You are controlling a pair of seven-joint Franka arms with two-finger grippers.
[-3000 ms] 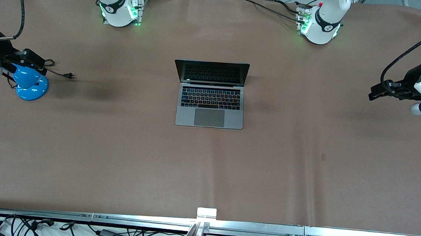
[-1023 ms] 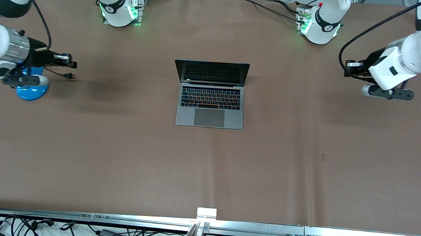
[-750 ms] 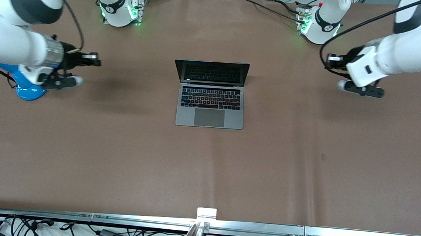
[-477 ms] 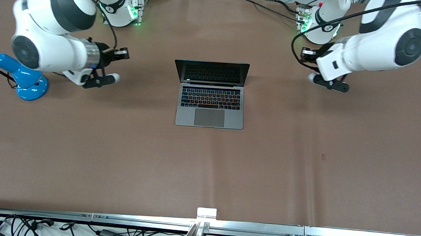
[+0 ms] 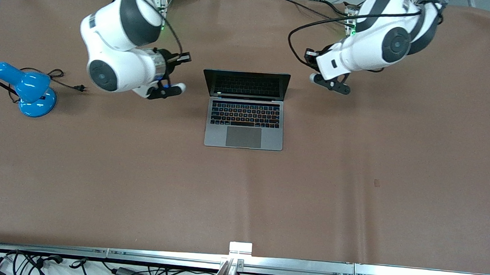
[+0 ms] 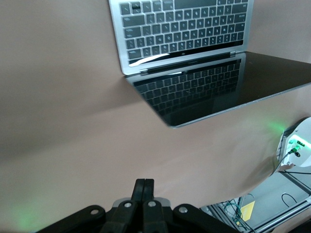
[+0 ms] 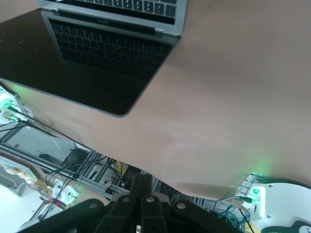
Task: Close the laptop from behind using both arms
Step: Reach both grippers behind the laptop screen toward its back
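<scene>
laptop (image 5: 245, 110) open mid-table (image 5: 354, 184), screen facing front camera | left gripper (image 5: 307, 55) and right gripper (image 5: 184, 58) flank lid, fingers pressed together: judged set for pushing, not grasping

Bright even overhead light; soft shadows; sharp focus.

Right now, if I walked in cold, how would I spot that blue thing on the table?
Start at the open laptop in the middle of the brown table, then look along the table toward the right arm's end. There sits the blue desk lamp, alone near the edge, with a thin black cord trailing from it. It is the only brightly coloured object.
</scene>
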